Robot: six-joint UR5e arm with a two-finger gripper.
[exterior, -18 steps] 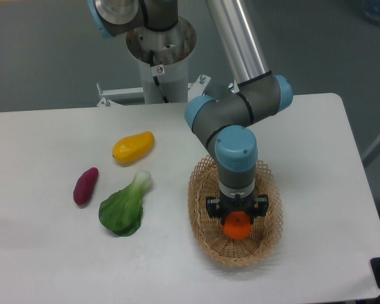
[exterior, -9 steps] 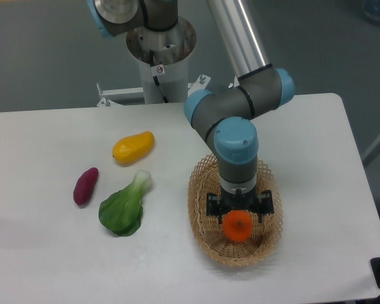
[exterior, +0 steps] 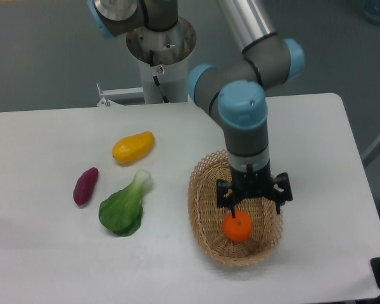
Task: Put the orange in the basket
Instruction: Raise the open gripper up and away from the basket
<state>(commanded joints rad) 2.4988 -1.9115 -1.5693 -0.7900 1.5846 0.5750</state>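
Note:
The orange (exterior: pixel 237 227) lies inside the woven basket (exterior: pixel 202 215), toward its near half, with its green stem dot facing up. My gripper (exterior: pixel 254 197) hangs just above and slightly right of the fruit, over the basket's middle. Its two dark fingers are spread wide apart, open, and nothing sits between them. The orange is free of the fingers.
On the white table (exterior: pixel 50 259) left of the basket lie a yellow mango-like fruit (exterior: pixel 133 146), a purple sweet potato (exterior: pixel 85 185) and a green leafy vegetable (exterior: pixel 124 206). The arm's base post (exterior: pixel 159 63) stands at the table's back edge.
The fingers spread and let go of the orange, which now rests in the basket. The gripper rose and shifted slightly right, away from the fruit.

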